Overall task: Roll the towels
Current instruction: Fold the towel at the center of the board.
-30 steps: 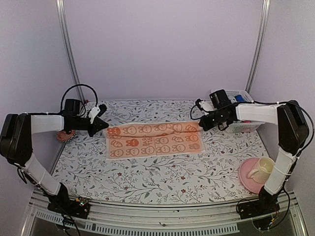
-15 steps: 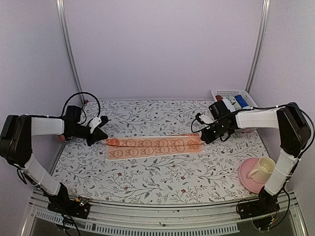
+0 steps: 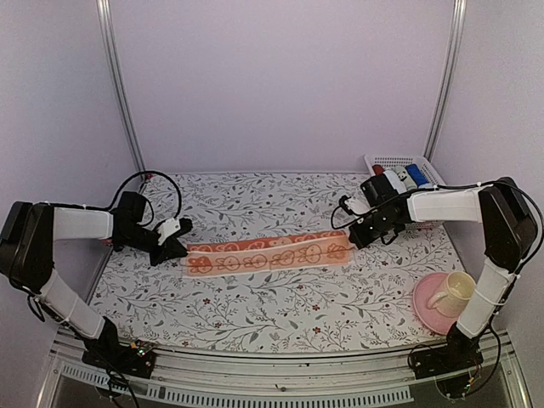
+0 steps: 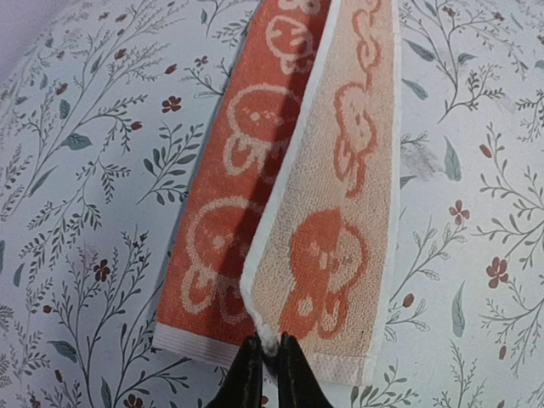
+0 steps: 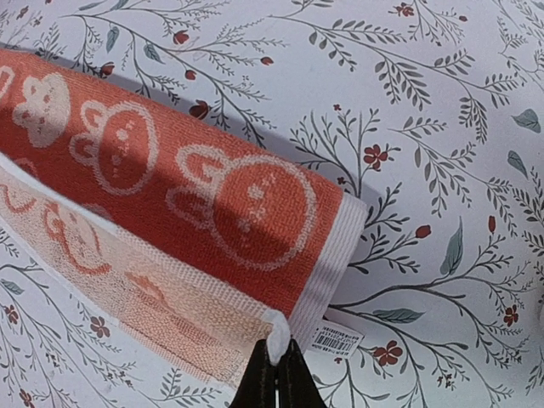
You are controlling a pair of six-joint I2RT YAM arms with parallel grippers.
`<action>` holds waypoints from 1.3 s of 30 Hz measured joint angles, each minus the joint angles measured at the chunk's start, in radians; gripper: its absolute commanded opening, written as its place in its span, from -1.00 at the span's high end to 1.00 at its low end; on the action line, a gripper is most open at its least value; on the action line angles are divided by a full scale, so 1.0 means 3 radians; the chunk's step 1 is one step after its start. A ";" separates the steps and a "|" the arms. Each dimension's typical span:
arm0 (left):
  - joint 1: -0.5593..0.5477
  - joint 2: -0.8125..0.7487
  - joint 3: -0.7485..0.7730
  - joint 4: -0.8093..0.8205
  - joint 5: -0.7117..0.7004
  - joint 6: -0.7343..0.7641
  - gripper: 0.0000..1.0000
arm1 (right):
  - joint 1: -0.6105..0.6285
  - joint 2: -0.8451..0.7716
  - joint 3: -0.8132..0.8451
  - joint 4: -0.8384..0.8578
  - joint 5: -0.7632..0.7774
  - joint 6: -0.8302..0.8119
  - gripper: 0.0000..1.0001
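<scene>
The bench carries a floral-print cover. The orange-red towel lies across the bench centre as a long narrow strip folded lengthwise, running from 9 o'clock to 3 o'clock. Its paler reverse face overlaps the darker printed face. A white basket stands at 2 o'clock from the bench centre, and its contents are too small to identify. A pink plate sits at 4 o'clock with a cream cup on it. The left claw is at the strip's 9 o'clock end, pressed nearly together and pinching the folded edge there. The right claw is at the 3 o'clock end, pinching the white hem corner. A small printed label projects from the hem just beside that grip.
</scene>
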 measured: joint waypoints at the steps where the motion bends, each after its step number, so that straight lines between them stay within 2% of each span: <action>1: -0.0005 0.0000 0.0000 -0.0038 -0.0005 0.0032 0.70 | 0.0006 0.0001 0.0000 -0.0004 0.0019 -0.0003 0.92; 9: -0.0008 0.0000 0.0001 -0.0174 -0.0134 0.0149 0.57 | 0.0125 0.0069 0.0000 -0.0074 0.0067 -0.0039 0.72; 12: -0.0008 0.0000 0.0000 -0.0237 -0.0156 0.0210 0.25 | 0.0181 0.0083 0.0000 -0.0106 0.0069 -0.0046 0.65; 16: -0.0008 0.0000 0.0001 -0.0326 -0.0184 0.0268 0.09 | 0.0210 0.0081 -0.0011 -0.0117 0.0078 -0.0045 0.64; 24: 0.0014 0.0000 0.0018 -0.0563 -0.0242 0.0380 -0.30 | 0.0210 0.0076 -0.0048 -0.0206 0.0128 0.0005 0.06; 28: 0.0102 0.0001 0.0130 -0.0743 -0.0245 0.0431 -0.61 | 0.0210 0.0010 -0.0060 -0.0323 0.0130 0.0060 -0.22; 32: 0.0251 0.0037 0.0285 -0.0908 -0.0238 0.0479 -0.90 | 0.0203 -0.0134 -0.0066 -0.0422 0.0127 0.0104 -0.33; 37: 0.0404 0.0168 0.0498 -0.1085 -0.0134 0.0425 -0.91 | 0.0116 -0.0249 -0.0062 -0.0463 0.0025 0.0188 -0.38; 39: 0.0456 0.0258 0.0600 -0.1095 -0.0057 0.0280 -0.81 | 0.0061 -0.0247 -0.0046 -0.0470 -0.0024 0.0228 -0.43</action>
